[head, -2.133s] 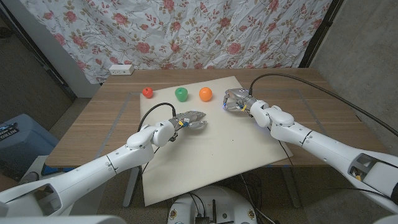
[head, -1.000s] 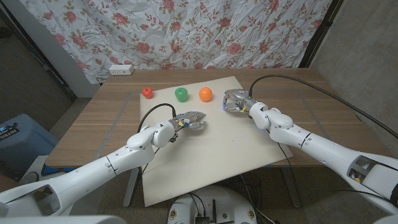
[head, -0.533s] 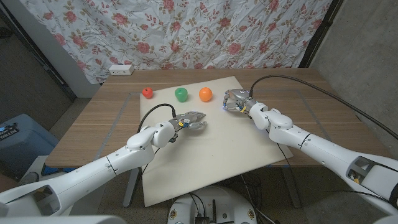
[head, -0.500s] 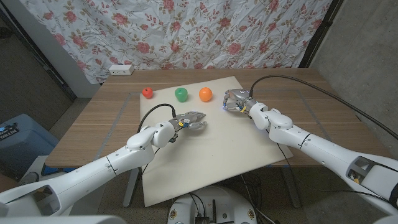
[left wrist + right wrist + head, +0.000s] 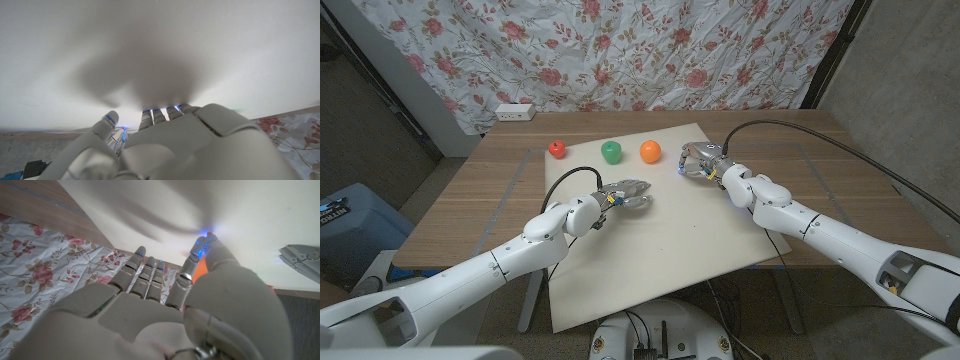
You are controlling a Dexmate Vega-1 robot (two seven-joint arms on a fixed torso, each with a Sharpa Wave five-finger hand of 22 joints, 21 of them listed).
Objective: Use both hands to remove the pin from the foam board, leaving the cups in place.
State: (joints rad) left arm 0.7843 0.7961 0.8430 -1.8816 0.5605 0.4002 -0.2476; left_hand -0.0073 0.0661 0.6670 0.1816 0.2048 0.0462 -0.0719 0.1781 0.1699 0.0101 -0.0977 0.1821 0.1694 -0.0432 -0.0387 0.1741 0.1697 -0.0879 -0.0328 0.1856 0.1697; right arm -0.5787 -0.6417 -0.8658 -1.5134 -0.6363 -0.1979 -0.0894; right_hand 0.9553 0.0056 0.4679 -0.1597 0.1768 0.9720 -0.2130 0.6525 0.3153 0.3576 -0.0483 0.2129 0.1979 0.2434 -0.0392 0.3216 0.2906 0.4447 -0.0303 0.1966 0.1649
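Left hand [image 5: 628, 194] hovered mid-board [image 5: 660, 240], fingers stretched out, grip unclear, right hand [image 5: 698, 162] by the orange cup [image 5: 650, 150], fingers parted around a blue pin [image 5: 679, 170], hold uncertain, green cup [image 5: 611, 151] and red cup [image 5: 557, 148] alongside.

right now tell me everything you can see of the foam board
The foam board is a large cream-white sheet, matte and flat, lying on the wooden table with its near edge hanging over the table's front. A green ball-like thing and an orange one sit near its far edge. The left hand and the right hand are over it.
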